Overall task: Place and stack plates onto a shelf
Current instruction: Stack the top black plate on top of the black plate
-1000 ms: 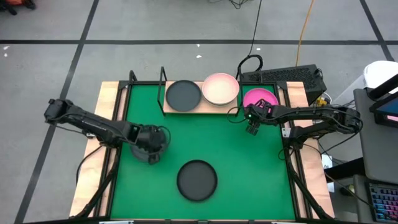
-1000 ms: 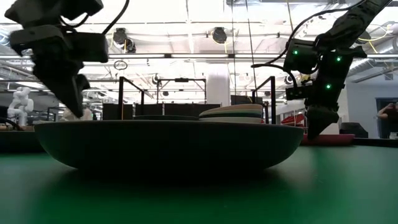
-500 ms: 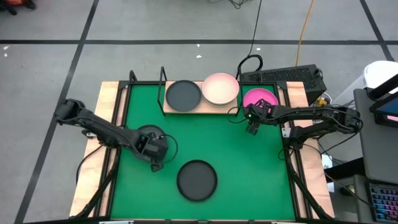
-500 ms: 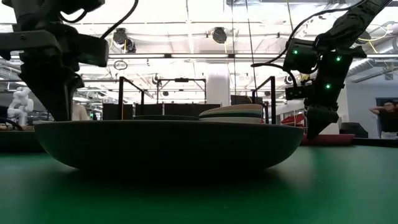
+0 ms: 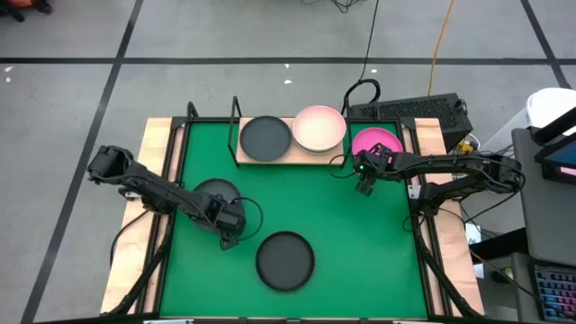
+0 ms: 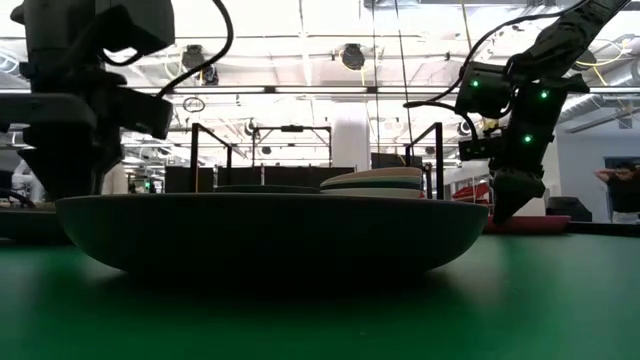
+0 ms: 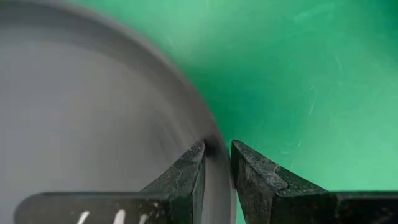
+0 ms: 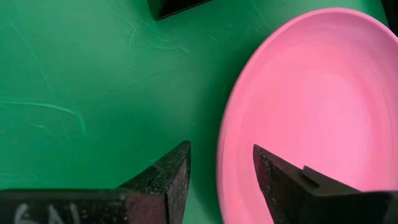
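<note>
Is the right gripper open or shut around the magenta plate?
Open: the right gripper has its fingers spread either side of the magenta plate rim, with gaps visible.

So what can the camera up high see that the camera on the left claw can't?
Only the high view shows the shelf with a dark plate and a light pink plate on it, the magenta plate, the right claw and another dark plate on the mat. Only the left wrist view shows the fingers astride the rim. Both show the left claw and its grey plate.
</note>
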Robot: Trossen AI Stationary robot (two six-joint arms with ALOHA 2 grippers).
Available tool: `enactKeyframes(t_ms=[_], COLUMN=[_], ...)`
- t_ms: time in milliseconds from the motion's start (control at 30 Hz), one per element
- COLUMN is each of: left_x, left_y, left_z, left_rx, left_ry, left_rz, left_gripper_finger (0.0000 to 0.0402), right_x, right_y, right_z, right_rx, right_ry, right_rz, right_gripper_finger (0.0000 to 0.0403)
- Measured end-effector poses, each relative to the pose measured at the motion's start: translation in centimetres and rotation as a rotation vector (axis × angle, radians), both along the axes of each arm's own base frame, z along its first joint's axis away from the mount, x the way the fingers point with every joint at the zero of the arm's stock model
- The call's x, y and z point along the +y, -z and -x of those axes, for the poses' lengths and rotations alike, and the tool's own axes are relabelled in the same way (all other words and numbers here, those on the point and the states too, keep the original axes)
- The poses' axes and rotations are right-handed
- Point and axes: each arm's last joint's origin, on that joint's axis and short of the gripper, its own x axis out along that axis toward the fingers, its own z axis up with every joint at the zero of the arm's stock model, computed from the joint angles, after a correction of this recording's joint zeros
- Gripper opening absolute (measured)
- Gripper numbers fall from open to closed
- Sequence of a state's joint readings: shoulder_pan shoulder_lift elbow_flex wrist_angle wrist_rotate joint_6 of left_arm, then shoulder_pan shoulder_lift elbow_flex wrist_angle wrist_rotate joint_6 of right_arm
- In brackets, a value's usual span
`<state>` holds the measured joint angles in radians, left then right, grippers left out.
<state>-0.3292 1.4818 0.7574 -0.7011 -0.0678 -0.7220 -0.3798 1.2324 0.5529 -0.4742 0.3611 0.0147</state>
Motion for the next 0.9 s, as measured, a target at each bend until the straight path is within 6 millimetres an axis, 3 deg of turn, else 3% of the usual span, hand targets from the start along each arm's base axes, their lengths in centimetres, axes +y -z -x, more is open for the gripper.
enactKeyframes(t_ms=[133, 233, 300, 433, 600, 733, 900], left_x=[0.1, 0.1, 0.1, -0.1, -0.7, -0.7, 1.6], left_y=[0.3, 0.2, 0.0, -1.3, -5.9, -10.5, -14.5], left_z=[0.0, 0.1, 0.0, -0.4, -2.5, -4.7, -6.3], left_rx=[0.031, 0.035, 0.042, 0.075, 0.000, -0.179, -0.256], left_ry=[-0.004, 0.008, 0.013, 0.046, 0.165, 0.323, 0.409], left_rz=[0.011, 0.022, 0.017, 0.004, -0.038, -0.191, -0.474], left_gripper_finger=[0.0077, 0.0046, 0.0019, 0.0011, 0.0009, 0.0009, 0.0009], right_x=[0.0, 0.0, 0.0, 0.0, 0.2, 0.4, 0.6], right_y=[0.0, 0.0, 0.0, -0.1, -0.6, -1.6, -3.1], right_z=[-0.1, -0.1, -0.1, -0.1, 0.1, 0.4, 1.0], right_rx=[-0.007, -0.011, -0.011, -0.012, -0.055, -0.105, -0.194], right_ry=[0.000, 0.000, 0.000, -0.003, -0.022, -0.023, -0.024], right_rz=[0.003, 0.004, 0.004, 0.003, -0.024, -0.011, 0.025], right_gripper_finger=[0.0155, 0.0155, 0.0155, 0.0155, 0.0155, 0.0155, 0.0155])
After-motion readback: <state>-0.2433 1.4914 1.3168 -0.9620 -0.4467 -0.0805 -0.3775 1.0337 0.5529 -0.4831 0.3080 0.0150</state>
